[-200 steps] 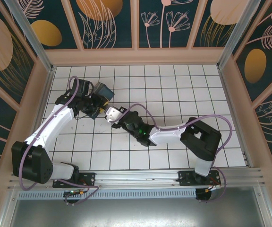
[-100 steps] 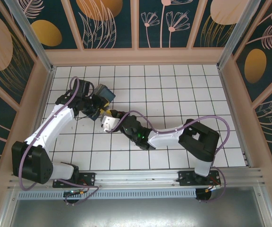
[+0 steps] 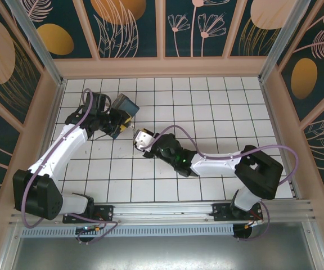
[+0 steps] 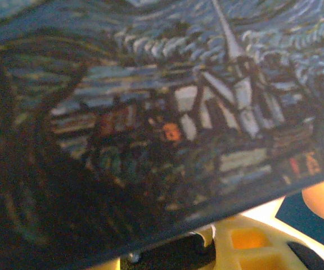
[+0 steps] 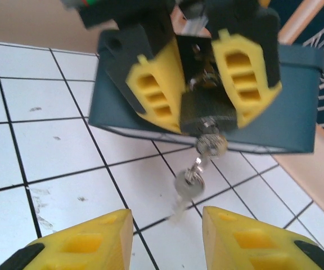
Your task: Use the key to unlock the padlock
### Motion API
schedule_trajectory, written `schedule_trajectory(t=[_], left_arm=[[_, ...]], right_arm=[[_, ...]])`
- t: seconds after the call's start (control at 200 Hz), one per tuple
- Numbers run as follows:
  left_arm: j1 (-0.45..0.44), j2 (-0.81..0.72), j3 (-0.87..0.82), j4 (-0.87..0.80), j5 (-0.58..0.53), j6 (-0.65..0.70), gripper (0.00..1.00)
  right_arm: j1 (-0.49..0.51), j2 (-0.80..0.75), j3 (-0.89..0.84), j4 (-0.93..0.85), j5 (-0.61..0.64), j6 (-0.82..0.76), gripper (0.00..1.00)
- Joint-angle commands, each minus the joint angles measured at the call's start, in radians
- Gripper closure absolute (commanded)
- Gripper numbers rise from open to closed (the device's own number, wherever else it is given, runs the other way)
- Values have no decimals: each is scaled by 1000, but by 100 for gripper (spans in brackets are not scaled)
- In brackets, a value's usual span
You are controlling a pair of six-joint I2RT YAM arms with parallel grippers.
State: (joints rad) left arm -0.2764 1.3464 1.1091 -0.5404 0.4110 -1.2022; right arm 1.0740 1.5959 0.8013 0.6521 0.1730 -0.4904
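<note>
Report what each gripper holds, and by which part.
Left gripper clamps the padlock by its dark body; the key hangs from it. Right gripper holds nothing.

- Identify both arms by white link shells and black joint housings: left arm (image 3: 61, 152), right arm (image 3: 218, 165).
- Trace the purple cable (image 3: 271, 147) that loops along each arm.
- Locate the green indicator light (image 3: 179, 160) near the right wrist.
- Note the yellow fingers (image 5: 83, 244) with slotted recesses and black backing on the right gripper (image 5: 167, 239) and the left gripper (image 5: 210, 115).
</note>
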Motion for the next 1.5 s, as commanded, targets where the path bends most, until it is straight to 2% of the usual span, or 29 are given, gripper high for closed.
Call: schedule_trajectory(t=[0.0,0.055,0.265,0.34,0.41,0.465,0.5,0.591,0.641,0.721,0.811,0.911,1.131,1.496], left_arm=[[6,-32,34,69,21,-5,84],[6,-31,34,75,24,-5,84],[5,-29,38,71,22,2,84],[6,-26,40,70,23,3,84],[5,-28,41,71,23,1,84],[5,-30,41,73,23,2,84],[6,-29,42,71,22,6,84],[5,-18,53,48,21,24,84],[5,-13,57,41,20,29,84],[6,-11,57,40,23,32,84],[5,-9,57,38,23,33,84],[5,-10,54,35,21,33,84],[5,3,66,33,28,44,84],[6,-13,61,34,28,44,84]], right_arm=[[-63,-5,51,-37,-68,204,63],[-110,-2,87,-70,-178,328,63],[-213,37,142,-4,-540,697,62],[-237,75,168,20,-628,795,62],[-239,90,178,12,-627,810,61],[-224,74,154,-2,-563,726,60],[-201,46,120,-8,-468,627,58],[-147,-8,26,9,-227,294,57],[-127,-20,-49,111,-135,110,57],[-102,10,-147,329,-68,-161,57],[-99,78,-116,373,-34,-310,58],[-75,143,-111,552,-11,-465,58],[-47,215,-98,738,-57,-577,57],[-68,218,-14,669,-131,-568,62]])
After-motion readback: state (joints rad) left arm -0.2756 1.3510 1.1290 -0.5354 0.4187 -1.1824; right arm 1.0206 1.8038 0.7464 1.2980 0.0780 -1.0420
